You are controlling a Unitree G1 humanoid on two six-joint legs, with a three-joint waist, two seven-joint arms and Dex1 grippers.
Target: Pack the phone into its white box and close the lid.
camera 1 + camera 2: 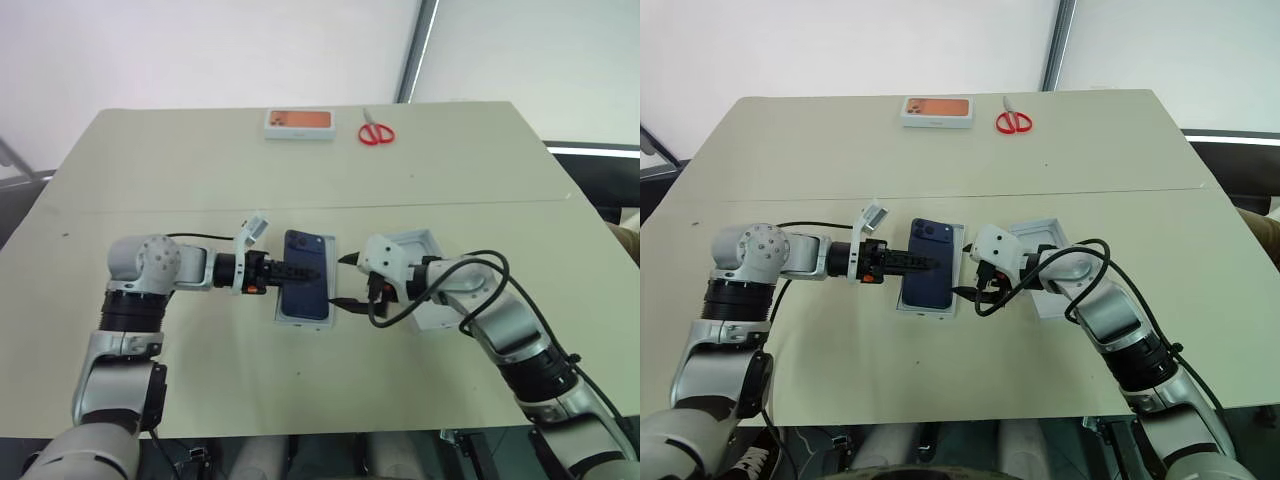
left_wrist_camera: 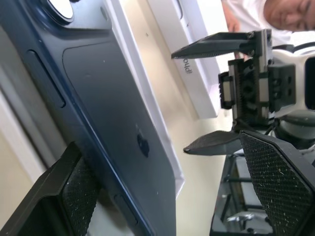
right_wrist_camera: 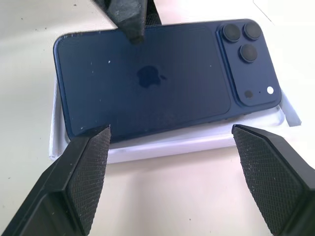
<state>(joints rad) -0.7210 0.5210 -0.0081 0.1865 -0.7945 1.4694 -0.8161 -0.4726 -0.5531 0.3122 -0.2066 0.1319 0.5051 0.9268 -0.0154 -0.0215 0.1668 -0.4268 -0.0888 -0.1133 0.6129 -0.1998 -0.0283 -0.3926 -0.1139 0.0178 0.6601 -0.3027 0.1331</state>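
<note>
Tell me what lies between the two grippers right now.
The phone, lying back-up on the white box, sits between the left gripper and right gripper. The head views show this; the right wrist view confirms it.

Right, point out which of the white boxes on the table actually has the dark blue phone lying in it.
The narrow white cardboard box between both sets of fingers: the dark navy phone lies in it, back up. The white box with an orange phone picture sits at the far edge beside red scissors.

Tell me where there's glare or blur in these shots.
Head views: even light, soft shadows, phone sharp. Right wrist view: dust specks and soft sheen on the phone's back, own fingers close and soft. Left wrist view: phone huge and skewed, far background washed out.
</note>
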